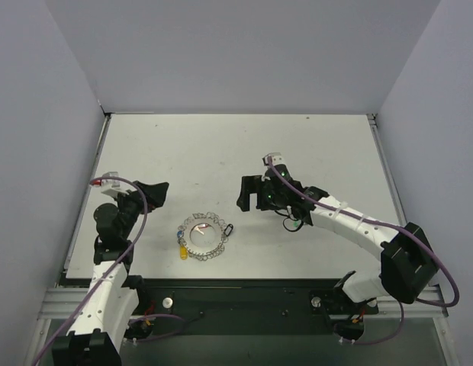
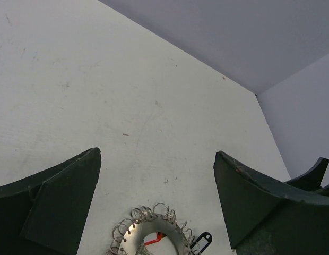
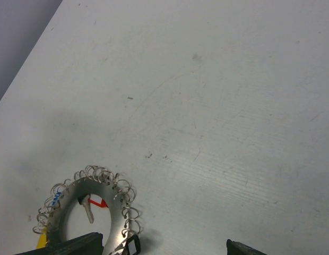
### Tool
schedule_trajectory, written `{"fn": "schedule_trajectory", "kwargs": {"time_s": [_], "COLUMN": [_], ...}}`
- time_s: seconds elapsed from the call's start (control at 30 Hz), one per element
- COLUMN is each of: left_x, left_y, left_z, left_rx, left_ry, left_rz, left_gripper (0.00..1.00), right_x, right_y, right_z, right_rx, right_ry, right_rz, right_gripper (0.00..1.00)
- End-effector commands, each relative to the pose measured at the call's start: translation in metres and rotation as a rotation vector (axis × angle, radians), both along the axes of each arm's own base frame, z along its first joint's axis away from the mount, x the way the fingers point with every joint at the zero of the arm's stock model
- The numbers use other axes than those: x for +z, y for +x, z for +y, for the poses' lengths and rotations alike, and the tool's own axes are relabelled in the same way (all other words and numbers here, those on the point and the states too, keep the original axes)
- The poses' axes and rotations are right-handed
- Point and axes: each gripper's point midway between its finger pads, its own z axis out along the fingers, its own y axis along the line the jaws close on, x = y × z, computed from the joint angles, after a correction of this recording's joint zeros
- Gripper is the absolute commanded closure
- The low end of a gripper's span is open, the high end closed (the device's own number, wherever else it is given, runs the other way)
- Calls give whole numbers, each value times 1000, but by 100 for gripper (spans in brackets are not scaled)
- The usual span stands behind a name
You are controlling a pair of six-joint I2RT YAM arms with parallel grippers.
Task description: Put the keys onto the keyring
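Pale lavender-grey walls [image 1: 244, 53] are enclosing the white table [image 1: 183, 152] on three sides; soft even light is falling across its faintly scuffed surface, casting only gentle shadows.

The keyring [image 3: 95, 185] is shiny silver, with curly wire loops all round. There is a red key [image 3: 100, 203], a yellow key [image 1: 183, 252] and a blue key [image 3: 55, 197] (only a tiny bit of blue shows). The clip [image 1: 227, 229] is black. The table [image 1: 297, 145] is white with small dark specks.

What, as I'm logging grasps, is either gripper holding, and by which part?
Nothing. Both the left gripper and right gripper hang open above the table, apart from the keyring.
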Motion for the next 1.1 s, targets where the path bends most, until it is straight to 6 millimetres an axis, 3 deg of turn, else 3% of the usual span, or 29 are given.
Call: {"fn": "schedule_trajectory", "kwargs": {"time_s": [0.0,0.1,0.13,0.17,0.23,0.3,0.37,0.4,0.47,0.6,0.67,0.7,0.73,0.77,0.9,1.07], "left_x": [23,20,8,13,-2,9,4,14,12,-5,2,-5,-10,-2,-13,-28], "left_y": [8,12,13,16,21,22,25,24,26,23,27,21,23,25,20,15], "left_z": [6,17,19,20,13,-5,-12,-20,-20,-11,-20,-21,-19,-29,-26,-26], "left_rx": [26,110,141,152,111,-24,-92,-157,-175,-146,-186,-193,-196,-213,-227,-249], "left_ry": [19,-47,-117,-155,-140,-89,-23,11,52,99,143,161,195,236,289,306], "left_rz": [-56,-14,61,80,186,189,206,187,204,386,409,469,501,492,563,626], "left_gripper": [2,3,3,3,3,2,3,3,3,2,3,3,3,2,3,3], "right_x": [15,20,19,20,20,17,17,12,8,7,3,1,-2,-9,-13,-18], "right_y": [-13,-24,-28,-37,-42,-52,-57,-57,-58,-55,-53,-54,-54,-55,-55,-45], "right_z": [23,39,42,50,56,64,68,69,77,94,103,106,106,109,116,111], "right_rx": [77,133,148,180,204,243,252,255,275,320,333,340,344,348,376,355], "right_ry": [1,3,-11,-18,-62,-109,-141,-154,-152,-151,-154,-150,-153,-159,-144,-172], "right_rz": [-3,-2,5,4,1,-4,-11,-5,14,44,68,82,97,118,168,187], "right_gripper": [0,0,0,0,0,0,0,0,0,3,6,7,7,7,11,15]}}
